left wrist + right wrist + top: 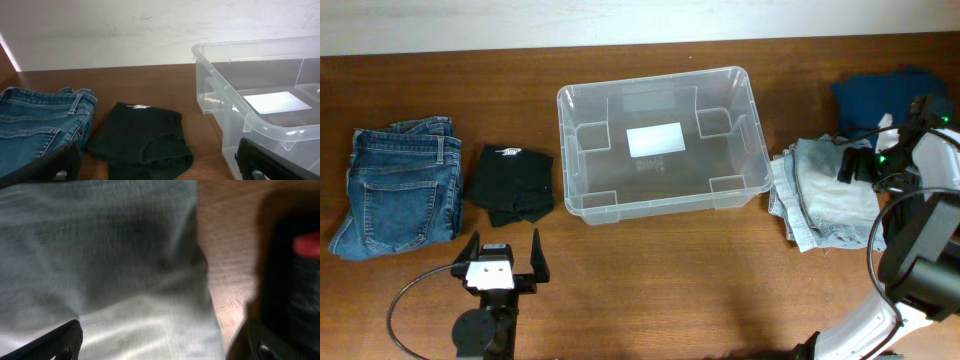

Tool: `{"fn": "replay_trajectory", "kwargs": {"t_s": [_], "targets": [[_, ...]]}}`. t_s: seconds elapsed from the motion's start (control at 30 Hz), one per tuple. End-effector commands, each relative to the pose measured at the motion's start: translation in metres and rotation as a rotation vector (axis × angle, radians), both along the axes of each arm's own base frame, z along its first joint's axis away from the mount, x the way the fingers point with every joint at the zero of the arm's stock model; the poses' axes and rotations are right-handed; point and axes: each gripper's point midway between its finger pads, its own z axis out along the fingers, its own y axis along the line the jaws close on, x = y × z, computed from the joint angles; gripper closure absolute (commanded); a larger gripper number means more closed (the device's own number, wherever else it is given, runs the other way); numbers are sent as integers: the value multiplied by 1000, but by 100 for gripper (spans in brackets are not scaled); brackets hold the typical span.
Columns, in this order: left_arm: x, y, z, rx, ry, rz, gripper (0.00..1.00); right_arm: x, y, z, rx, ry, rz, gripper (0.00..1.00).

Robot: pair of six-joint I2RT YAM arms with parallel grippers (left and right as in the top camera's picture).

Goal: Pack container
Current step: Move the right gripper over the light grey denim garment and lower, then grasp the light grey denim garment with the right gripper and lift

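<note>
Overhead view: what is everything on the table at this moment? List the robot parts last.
container: one, clear, table centre, nothing packed inside
jeans: one pair, blue, folded, far left
black garment: one, black, between jeans and container
pale denim pile: one, light grey-blue, right of container
dark blue garment: one, navy, far right, at the back
table: one, brown wood
left gripper: one, black, open, front left, holding nothing
right gripper: one, black, open, over the pale denim pile

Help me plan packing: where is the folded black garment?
Overhead, the folded black garment lies left of centre, between the folded blue jeans and the clear plastic container.
</note>
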Motion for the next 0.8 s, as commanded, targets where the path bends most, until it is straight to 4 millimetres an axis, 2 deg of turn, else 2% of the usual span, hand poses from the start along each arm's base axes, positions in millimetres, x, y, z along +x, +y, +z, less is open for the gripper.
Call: {"fn": "replay_trajectory", "kwargs": {"t_s": [0.0, 0.3, 0.47, 0.57, 0.7, 0.77], "targets": [[0, -1, -1, 14, -3, -11, 1, 10, 6, -11, 54, -27, 52, 2], [0, -1, -1, 14, -3, -11, 1, 7, 7, -55, 96, 41, 49, 2], [0, -1, -1, 14, -3, -12, 1, 1, 16, -67, 147, 71, 45, 1], [0, -1, -1, 14, -3, -11, 1, 1, 21, -67, 171, 71, 46, 15], [0, -1, -1, 14, -3, -11, 0, -3, 23, -67, 180, 87, 44, 16], [0, -1, -1, 14, -3, -11, 1, -4, 23, -67, 182, 91, 44, 25]]}}
